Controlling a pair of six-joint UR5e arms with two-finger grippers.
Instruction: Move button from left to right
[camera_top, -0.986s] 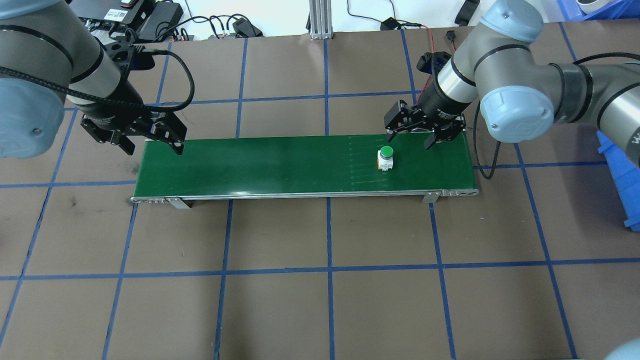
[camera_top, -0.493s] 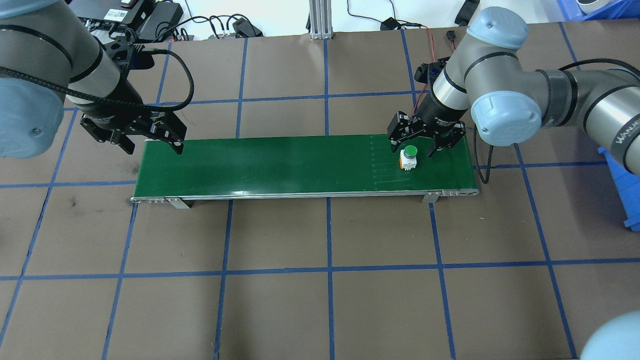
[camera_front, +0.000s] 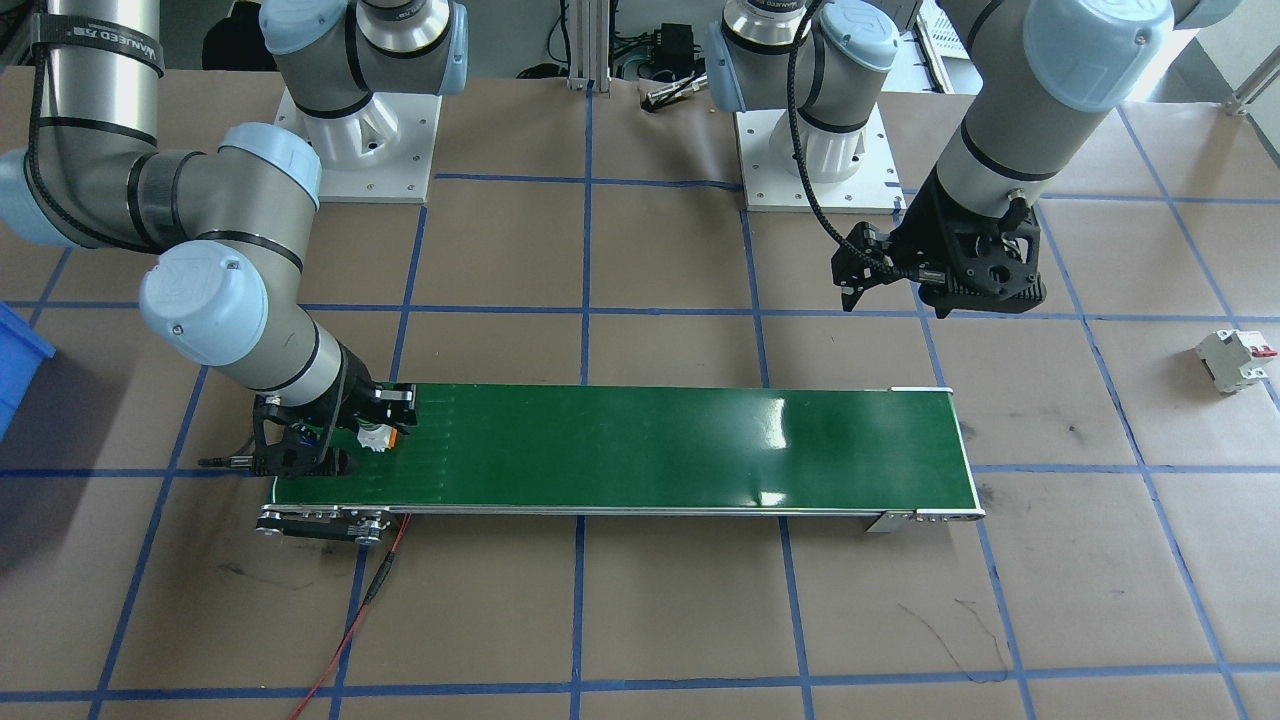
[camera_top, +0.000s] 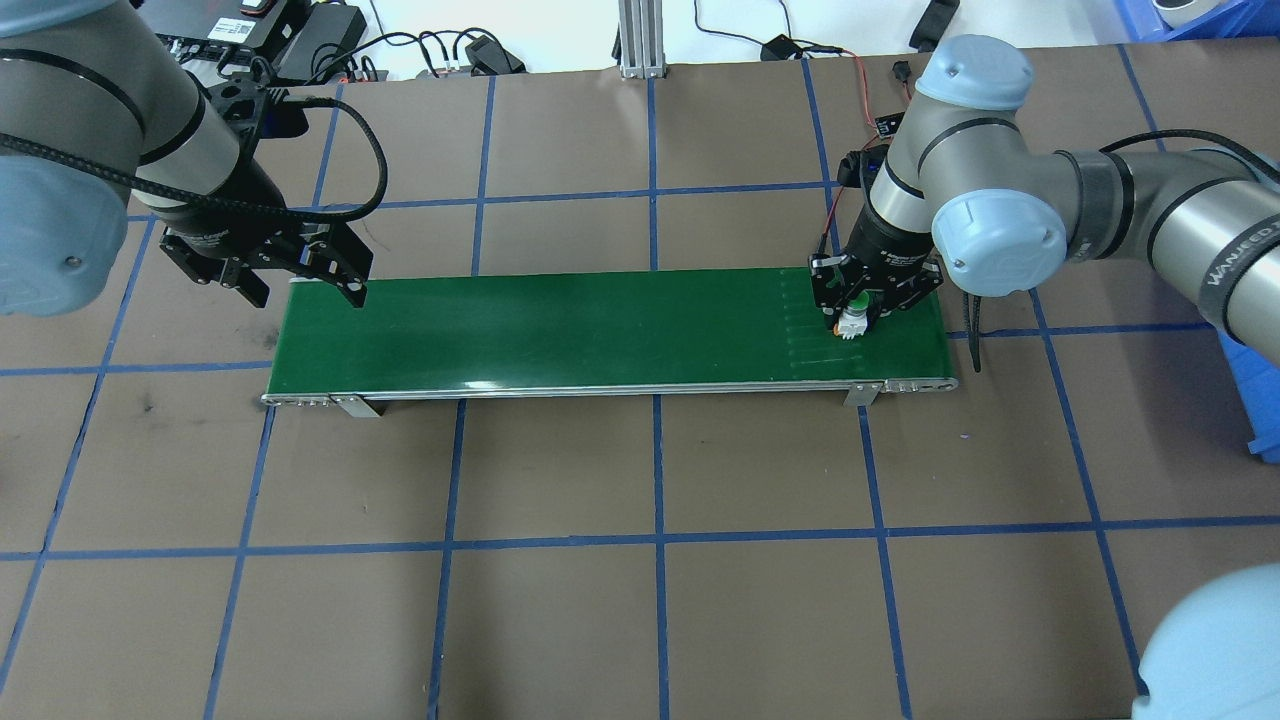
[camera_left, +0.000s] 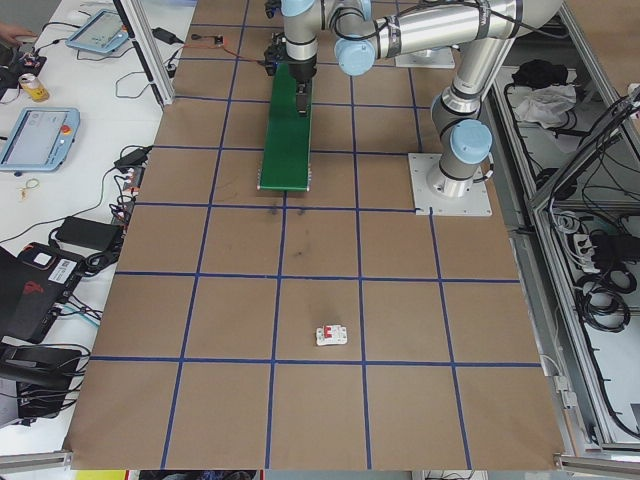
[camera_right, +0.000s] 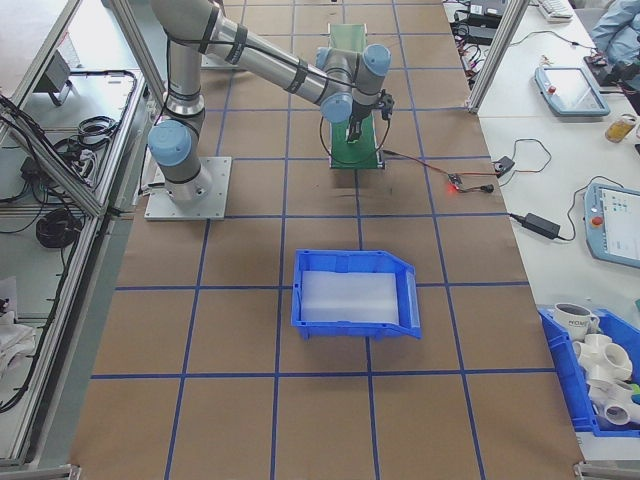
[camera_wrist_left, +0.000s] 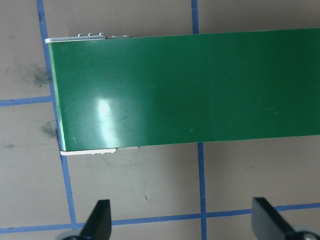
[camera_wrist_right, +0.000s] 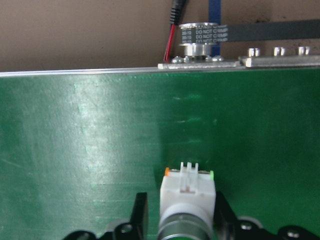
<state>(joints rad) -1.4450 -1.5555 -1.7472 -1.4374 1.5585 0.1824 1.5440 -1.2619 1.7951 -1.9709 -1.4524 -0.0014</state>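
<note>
The button (camera_top: 853, 319) has a green cap, a white body and a white base with orange and green sides. It stands on the right end of the green conveyor belt (camera_top: 560, 325). My right gripper (camera_top: 853, 310) is down over it, and its fingers (camera_wrist_right: 141, 214) press against both sides of the button (camera_wrist_right: 187, 192). In the front-facing view the button (camera_front: 374, 435) peeks out beside the right gripper (camera_front: 340, 440). My left gripper (camera_top: 300, 280) hangs open and empty above the belt's left end. Its fingertips (camera_wrist_left: 102, 220) are spread wide over the paper beside the belt (camera_wrist_left: 200, 85).
A white circuit breaker (camera_front: 1235, 360) with a red tab lies on the brown paper beyond the belt's left end. A blue bin (camera_right: 355, 290) stands past the belt's right end. Red and black cables (camera_front: 350, 620) run from the belt motor. Blue tape lines grid the table.
The belt carried the button to the right. My right gripper came down over it and closed from wide open onto its sides. The left arm stayed put.
</note>
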